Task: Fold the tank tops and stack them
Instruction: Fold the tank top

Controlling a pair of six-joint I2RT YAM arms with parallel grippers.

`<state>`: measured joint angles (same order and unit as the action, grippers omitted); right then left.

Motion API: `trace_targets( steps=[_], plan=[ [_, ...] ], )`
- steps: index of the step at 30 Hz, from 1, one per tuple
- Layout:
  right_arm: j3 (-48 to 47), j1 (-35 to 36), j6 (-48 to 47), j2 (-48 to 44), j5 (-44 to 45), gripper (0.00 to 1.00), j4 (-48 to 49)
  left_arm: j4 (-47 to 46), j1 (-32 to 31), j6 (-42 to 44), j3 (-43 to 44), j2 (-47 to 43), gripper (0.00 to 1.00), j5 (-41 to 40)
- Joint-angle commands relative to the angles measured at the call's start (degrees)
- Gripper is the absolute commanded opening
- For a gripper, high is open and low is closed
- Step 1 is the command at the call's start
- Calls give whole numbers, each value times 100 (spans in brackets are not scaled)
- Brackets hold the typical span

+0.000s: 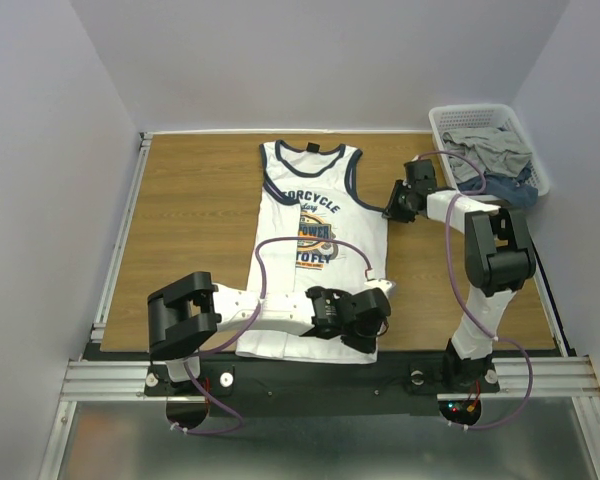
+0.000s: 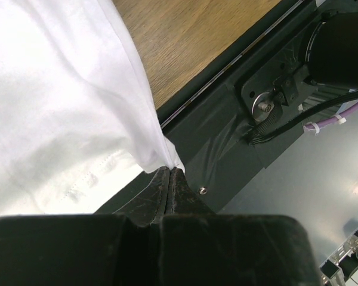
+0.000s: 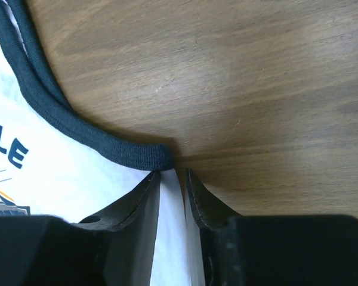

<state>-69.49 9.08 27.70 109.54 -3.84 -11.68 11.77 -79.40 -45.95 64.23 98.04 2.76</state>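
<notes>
A white tank top [image 1: 315, 250] with navy trim and a chest print lies flat in the middle of the wooden table [image 1: 190, 220], neck toward the back. My left gripper [image 1: 380, 295] is at its near right hem corner. In the left wrist view that gripper [image 2: 170, 173] is shut on the corner of the white cloth [image 2: 59, 107], lifted over the table's front edge. My right gripper [image 1: 390, 212] is at the bottom of the right armhole. Its jaws [image 3: 172, 174] stand narrowly open, straddling the white side edge just under the navy trim [image 3: 107, 146].
A white basket [image 1: 440, 120] at the back right holds grey and blue cloth. The black front rail [image 2: 227, 137] runs right under my left gripper. Bare wood lies to the left of the tank top.
</notes>
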Motion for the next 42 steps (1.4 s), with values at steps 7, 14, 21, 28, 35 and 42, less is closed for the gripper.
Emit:
trace_targets(
  steps=[7,14,21,28,35,42],
  plan=[
    [-319,32,77,-73,348,13,184,-210,21,16,-235,-575,0,-66],
    [-477,41,183,-178,928,4,175,-429,56,25,-393,-725,0,-74],
    [-627,41,200,-160,1175,1,149,-667,82,-80,-507,-733,0,-101],
    [-776,146,270,-231,946,0,131,-984,249,-414,-1218,-1155,0,-145],
    [-1101,462,455,-117,867,0,70,-1001,451,-660,-1755,-1603,0,-233],
    [-1540,919,701,199,893,0,8,-773,583,-862,-2177,-2025,0,-233]
  ],
)
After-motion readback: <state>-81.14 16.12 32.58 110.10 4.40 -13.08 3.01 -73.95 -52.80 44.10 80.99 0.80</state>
